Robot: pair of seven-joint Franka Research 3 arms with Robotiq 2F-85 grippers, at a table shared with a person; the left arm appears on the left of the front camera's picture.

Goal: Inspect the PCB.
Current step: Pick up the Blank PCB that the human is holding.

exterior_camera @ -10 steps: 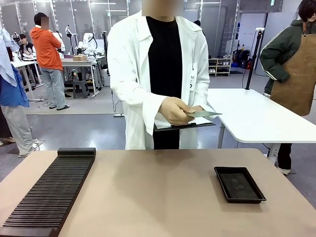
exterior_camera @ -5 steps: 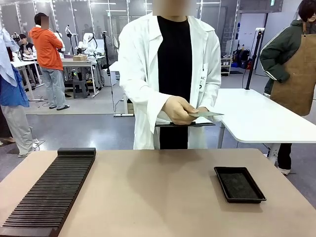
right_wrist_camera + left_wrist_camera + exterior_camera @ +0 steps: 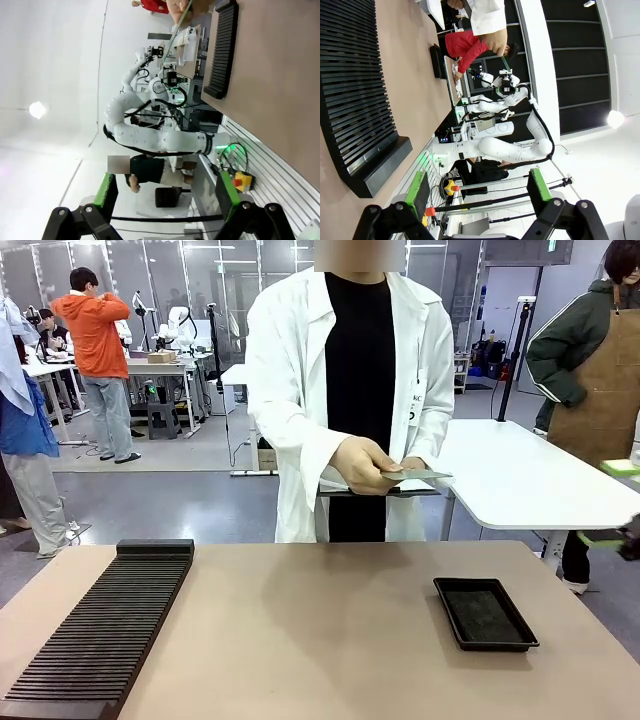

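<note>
Across the table, a person in a white coat holds the PCB [image 3: 416,475] flat in one hand, just above a dark clipboard [image 3: 380,492]. Edge-on, the PCB shows as a thin green sliver [image 3: 504,62] by the person's hand in the left wrist view, and as a sliver [image 3: 182,17] in the right wrist view. My left gripper [image 3: 477,187] is open, nothing between its green pads [image 3: 417,187]. My right gripper [image 3: 165,192] is open too, and its green pads [image 3: 620,468] peek in at the front view's right edge, far from the PCB.
A shallow black tray [image 3: 485,613] lies on the tan table [image 3: 320,640] at the right. A long black slotted rack [image 3: 100,625] runs along the left side. A white table [image 3: 520,480] stands behind the person, and other people stand farther off.
The person has shifted a little to the right, still holding the PCB. My right gripper's green pads have come into the front view at its right edge.
</note>
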